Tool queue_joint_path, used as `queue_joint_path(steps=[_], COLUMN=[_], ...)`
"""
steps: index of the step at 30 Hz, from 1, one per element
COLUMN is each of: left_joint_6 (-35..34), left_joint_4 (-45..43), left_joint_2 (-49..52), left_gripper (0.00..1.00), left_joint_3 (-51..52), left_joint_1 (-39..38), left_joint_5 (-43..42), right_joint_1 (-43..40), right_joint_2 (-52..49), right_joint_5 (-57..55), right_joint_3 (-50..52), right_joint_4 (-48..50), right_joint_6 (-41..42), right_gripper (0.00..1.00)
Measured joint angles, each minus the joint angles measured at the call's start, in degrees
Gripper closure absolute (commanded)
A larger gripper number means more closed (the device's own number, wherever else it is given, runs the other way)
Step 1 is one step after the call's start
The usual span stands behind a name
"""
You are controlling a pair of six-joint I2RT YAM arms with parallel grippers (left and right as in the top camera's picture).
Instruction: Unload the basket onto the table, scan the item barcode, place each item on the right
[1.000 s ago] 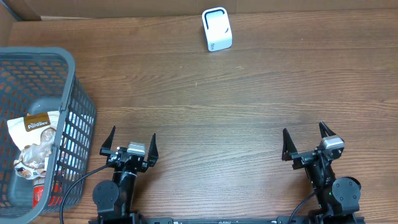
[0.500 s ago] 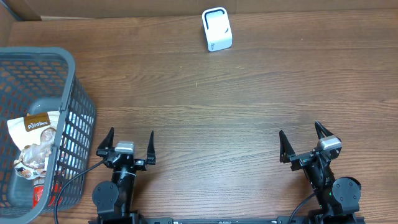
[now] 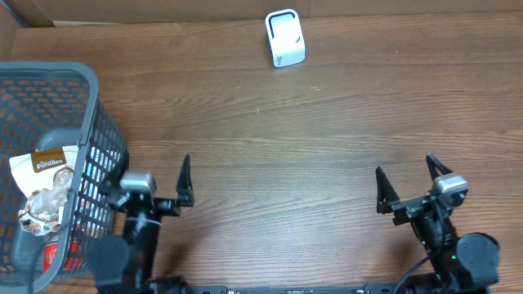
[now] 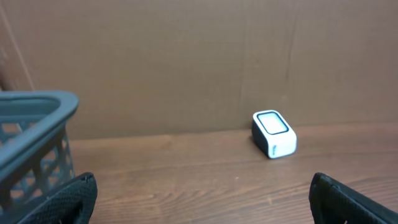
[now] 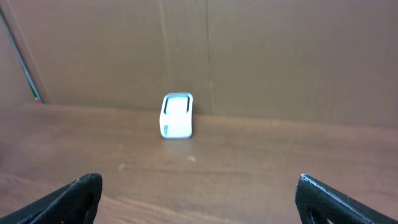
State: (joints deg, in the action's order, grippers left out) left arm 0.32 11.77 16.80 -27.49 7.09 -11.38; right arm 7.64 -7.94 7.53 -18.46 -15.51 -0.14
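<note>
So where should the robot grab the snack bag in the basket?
Probably pinch the snack bag by its flat brown top strip, coming straight down from above. It sits inside the basket, whose tall mesh walls block any sideways approach, while the bag's face shows openly from overhead. The open left end effector is nearest.
</note>
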Motion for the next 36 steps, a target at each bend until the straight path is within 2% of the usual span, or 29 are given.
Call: queue_joint_path(steps=[5, 9, 14, 17, 19, 24, 25, 28, 32, 36], left_joint_6=[-0.9, -2.1, -1.2, -0.2, -0.1, 0.1, 0.1, -3.0, -10.8, -14.6], left_joint_4=[10.4, 26.8, 50.3, 59.8, 62.3, 62.0, 62.2, 63.9, 67.0, 67.2], left_joint_2=[13.9, 27.7, 46.4, 55.3, 60.0, 65.2, 65.8, 66.9, 67.0, 67.0], left_gripper=[0.00, 0.00, 0.00, 0.01, 0.00, 0.02, 0.05, 0.06, 0.06, 0.05], left_joint_3=[-16.3, -35.1, -63.3, -77.5, -84.7, -89.5, -89.5, -89.5, -89.5, -88.6], left_joint_1=[0.0, 0.0, 0.0, 0.0, 0.0, 0.0, 0.2, 3.0, 14.9, 29.3], left_joint_5=[-0.7, -0.9, -3.5, -6.9, -8.7, -11.6, -11.6, -8.9, -5.4, -4.4], right_joint_1=[0.0, 0.0, 0.0, 0.0, 0.0, 0.0, 0.0, 0.0, 0.0, 0.0], right_joint_2=[-9.9, -21.1, -35.9, -44.4, -49.7, -56.0, -56.7, -58.4, -59.4, -59.4], right_joint_5=[0.0, 0.0, 0.0, 0.3, 1.0, 5.2, 6.1, 8.6, 10.0, 10.5], right_joint_3=[-13.7, -26.9, -45.4, -56.1, -62.1, -66.6, -66.6, -66.6, -66.6, -66.6], right_joint_4=[-8.9, -18.9, -36.2, -45.5, -50.0, -52.3, -52.4, -52.9, -53.3, -53.5], right_joint_6=[0.0, 0.0, 0.1, 0.2, 0.1, 0.2, 0.2, 0.2, 0.2, 0.2], right_gripper=[0.00, 0.00, 0.00, 0.00, 0.00, 0.00, 0.00, 0.00, 0.00, 0.00])
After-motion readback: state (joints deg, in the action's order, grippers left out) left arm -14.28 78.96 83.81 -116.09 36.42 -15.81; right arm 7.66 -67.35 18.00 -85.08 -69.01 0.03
